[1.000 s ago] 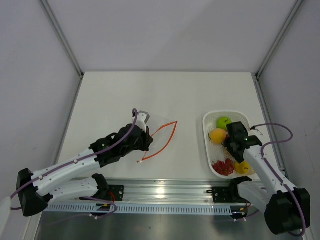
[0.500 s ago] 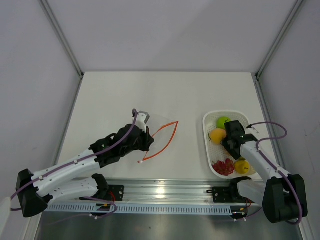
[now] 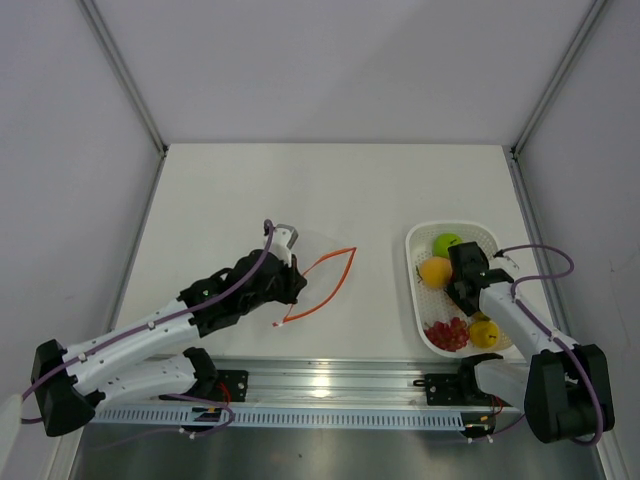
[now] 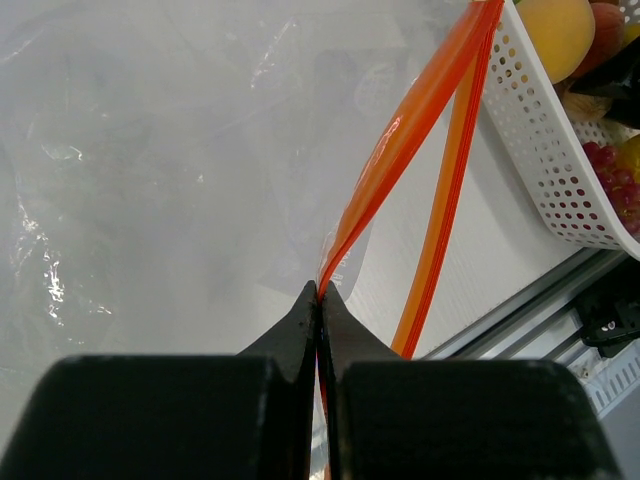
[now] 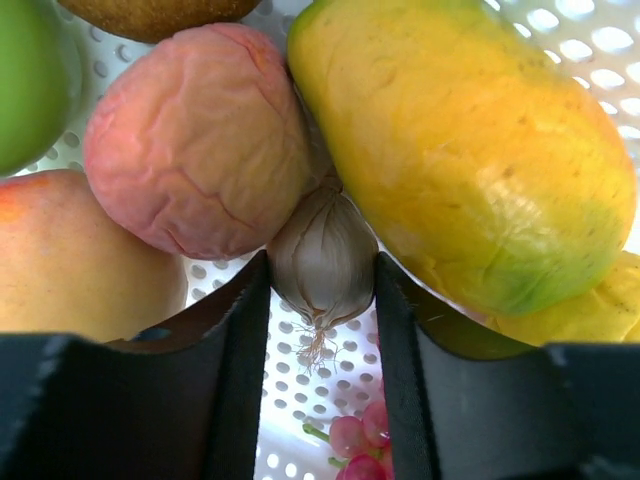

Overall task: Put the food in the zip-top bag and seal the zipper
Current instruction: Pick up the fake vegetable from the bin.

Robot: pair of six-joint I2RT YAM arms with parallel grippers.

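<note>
White tabletop (image 3: 250,190) under clear zip-top bag (image 4: 150,150)

The right end effector (image 5: 322,264) has lowered around the garlic bulb (image 5: 321,240).

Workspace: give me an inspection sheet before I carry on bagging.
Surface: white table, no spills seen.
Job's things: zip-top bag mouth open, zipper unsealed; green fruit, orange fruit, yellow fruit, red cluster and garlic bulb in the tray.
Clutter: white perforated tray.
Grippers: left gripper shut on the bag's mouth edge; right gripper closed on the garlic bulb's sides.
Cables: purple cables loop along both arms, no snag seen.
Surroundings: grey walls, metal rail.
</note>
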